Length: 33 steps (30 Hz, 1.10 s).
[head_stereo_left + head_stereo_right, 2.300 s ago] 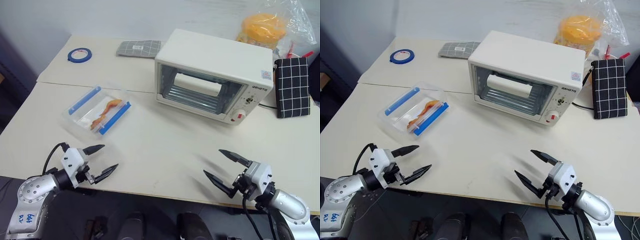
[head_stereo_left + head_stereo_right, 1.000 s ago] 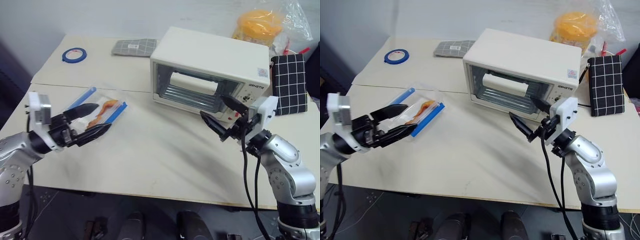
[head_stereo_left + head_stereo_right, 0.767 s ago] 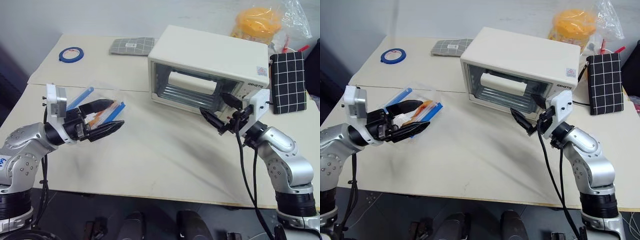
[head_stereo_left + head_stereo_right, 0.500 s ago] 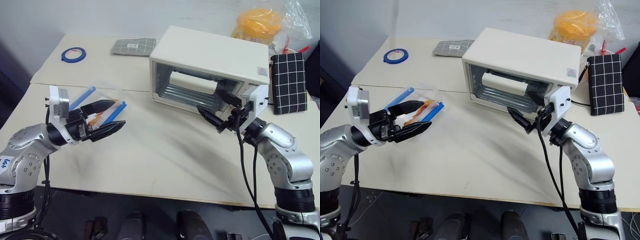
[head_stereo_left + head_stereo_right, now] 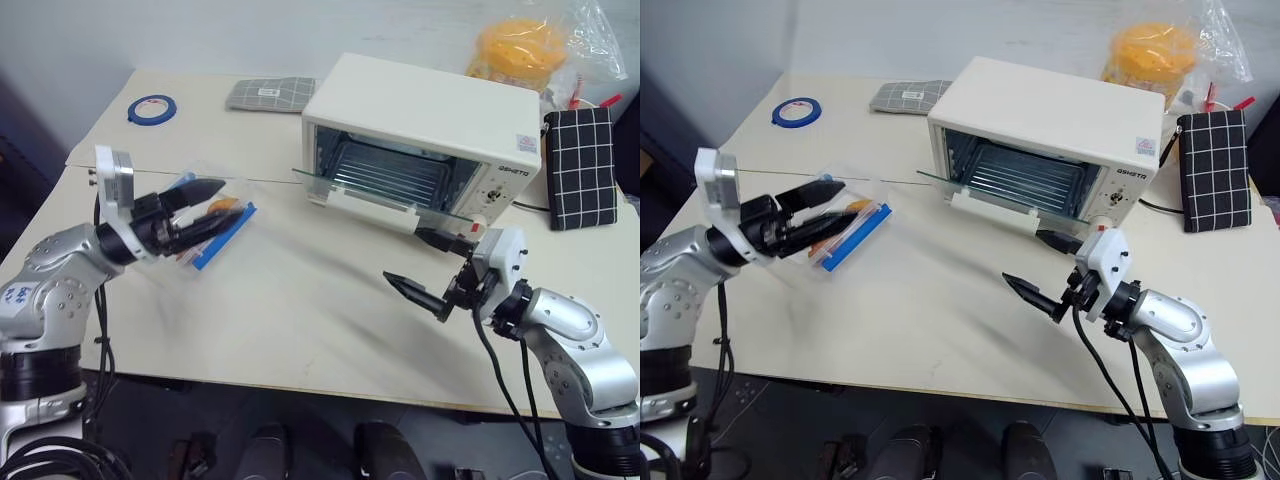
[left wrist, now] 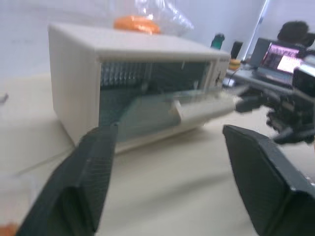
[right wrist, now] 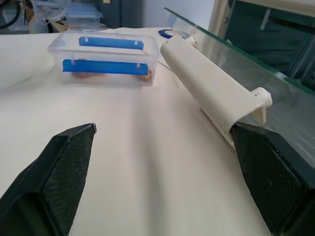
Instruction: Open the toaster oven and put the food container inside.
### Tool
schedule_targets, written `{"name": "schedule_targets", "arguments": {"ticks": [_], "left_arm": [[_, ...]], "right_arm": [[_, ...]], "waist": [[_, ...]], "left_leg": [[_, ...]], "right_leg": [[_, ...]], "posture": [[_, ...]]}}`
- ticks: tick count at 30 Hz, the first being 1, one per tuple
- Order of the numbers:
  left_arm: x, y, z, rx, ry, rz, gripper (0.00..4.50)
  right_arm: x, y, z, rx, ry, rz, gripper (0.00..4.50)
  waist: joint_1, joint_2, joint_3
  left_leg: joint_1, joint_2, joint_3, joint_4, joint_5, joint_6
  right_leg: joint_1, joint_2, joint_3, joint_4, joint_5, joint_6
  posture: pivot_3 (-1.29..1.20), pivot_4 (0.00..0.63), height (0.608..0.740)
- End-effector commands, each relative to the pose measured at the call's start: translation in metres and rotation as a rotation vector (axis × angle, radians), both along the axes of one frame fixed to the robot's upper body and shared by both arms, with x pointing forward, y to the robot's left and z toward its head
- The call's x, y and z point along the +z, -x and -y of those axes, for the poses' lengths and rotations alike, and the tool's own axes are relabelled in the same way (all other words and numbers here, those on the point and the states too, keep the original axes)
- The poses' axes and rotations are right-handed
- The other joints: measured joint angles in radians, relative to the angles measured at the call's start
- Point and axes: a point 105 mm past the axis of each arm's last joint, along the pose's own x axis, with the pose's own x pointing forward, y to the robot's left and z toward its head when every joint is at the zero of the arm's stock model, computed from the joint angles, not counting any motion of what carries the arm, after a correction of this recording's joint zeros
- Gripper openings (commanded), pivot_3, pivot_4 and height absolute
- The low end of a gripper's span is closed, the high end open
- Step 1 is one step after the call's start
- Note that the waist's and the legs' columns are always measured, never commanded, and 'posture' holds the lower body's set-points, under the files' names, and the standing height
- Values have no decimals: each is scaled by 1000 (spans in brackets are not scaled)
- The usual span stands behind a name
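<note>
**Oven door down, container untouched**

I count one toaster oven (image 5: 425, 140), one food container (image 5: 205, 222) on the table (image 5: 300, 300). Since half a second ago its door dropped open. Left gripper (image 5: 200, 205) jaws hover above the container, narrower; right gripper (image 5: 430, 270) spread, empty.

dark brand word on control panel of toaster oven (image 5: 425, 125), top right of front, too small to spell out. small red-and-white sticker above it, unreadable. blue handwritten marks on left arm's shoulder casing, not legible.
</note>
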Motion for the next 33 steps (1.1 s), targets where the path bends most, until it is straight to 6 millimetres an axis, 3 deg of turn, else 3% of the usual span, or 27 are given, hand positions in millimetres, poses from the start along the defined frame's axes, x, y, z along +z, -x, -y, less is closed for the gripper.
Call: {"name": "schedule_targets", "arguments": {"ticks": [1,9,13,16,21,27,33], "left_arm": [[8,-15,9,3,-24,80,2398],[25,-79,58,41,27,143,57],[15,-90,77,23,-26,135,57],[-5,-83,93,-73,-138,137,57],[-25,-77,102,-137,-263,152,57],[-53,-59,107,-242,-463,175,57],[-81,-48,113,-261,-602,152,57]], "right_arm": [[10,8,-6,37,38,85,4500],[10,9,-3,24,64,117,4500],[10,11,-3,12,65,125,4500],[9,15,-1,-10,69,128,4500],[4,27,6,-77,85,127,4500],[-24,58,31,-212,125,54,4500],[-53,88,71,-354,176,-40,4500]], "waist": [[1,0,0],[18,-4,3],[16,-5,3],[20,-5,3],[22,-6,3],[25,-6,3],[22,-6,3]], "left_leg": [[0,0,0,0,0,0],[-1,-2,1,1,0,-1],[-1,-1,3,-1,0,-1],[-2,-1,2,-1,0,-1],[-10,0,0,5,0,-1],[-15,-2,0,11,0,-1],[-13,-1,1,11,0,-1]], "right_leg": [[0,0,0,0,0,0],[-1,4,0,1,0,1],[-3,5,0,3,1,1],[-3,5,0,3,1,1],[-8,5,-1,6,1,2],[-13,5,0,10,1,2],[-12,6,3,9,1,2]], "posture": [[0,150,740],[0,150,740],[0,150,740],[0,150,740],[0,150,740],[0,150,740],[0,150,740]]}}
